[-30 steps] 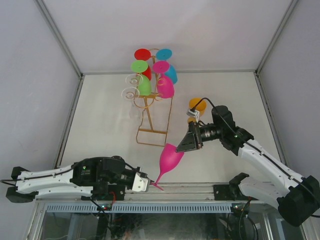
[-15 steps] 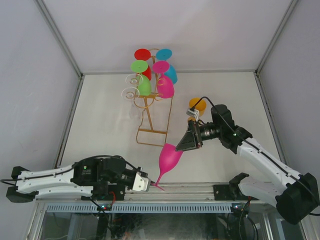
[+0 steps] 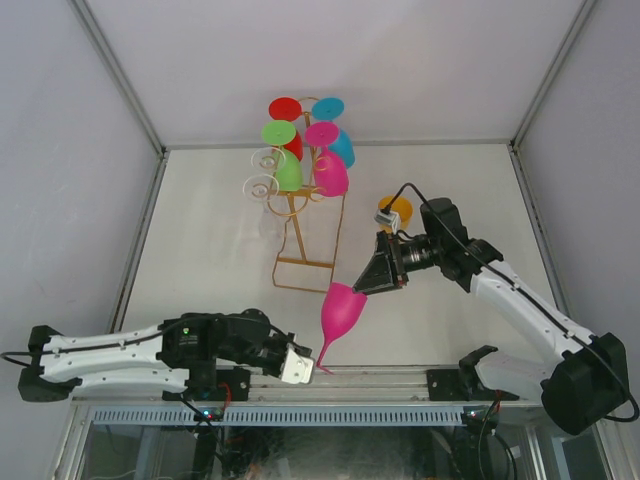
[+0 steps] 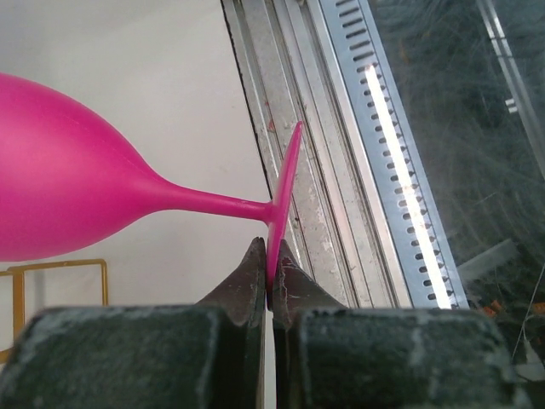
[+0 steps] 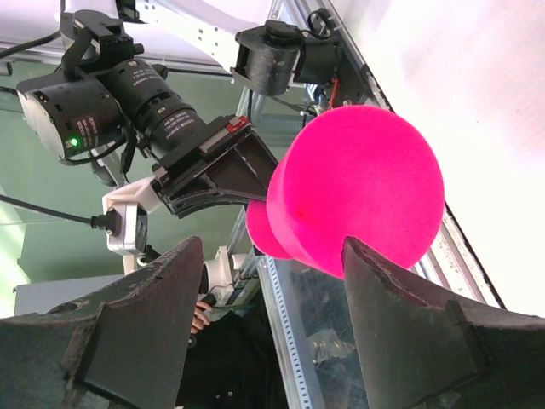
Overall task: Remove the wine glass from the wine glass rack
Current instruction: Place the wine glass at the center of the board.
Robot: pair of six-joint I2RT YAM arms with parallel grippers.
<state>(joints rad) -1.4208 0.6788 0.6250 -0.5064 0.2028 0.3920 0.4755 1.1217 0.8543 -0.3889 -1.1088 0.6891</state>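
Note:
A pink wine glass [image 3: 338, 312] stands off the rack, tilted, its foot low by the table's near rail. My left gripper [image 4: 271, 252] is shut on the thin edge of that foot; the stem and bowl [image 4: 60, 183] stretch away to the left. My right gripper [image 3: 377, 276] is open beside the top of the bowl [image 5: 358, 183], its fingers [image 5: 170, 290] spread at the bowl's rim and closed on nothing. The gold wine glass rack [image 3: 305, 240] stands mid-table behind, with red, cyan, green, pink, blue and clear glasses hanging on it.
An orange glass [image 3: 398, 209] sits on the table behind my right arm. The metal rail [image 4: 341, 170] of the near table edge runs just right of the held foot. The rack's loop base [image 3: 303, 275] lies close to the pink glass. Grey walls enclose the table.
My right gripper has widened and drawn slightly up and away from the bowl. My left wrist has turned and shifted right with the foot, and the glass stands a little more upright.

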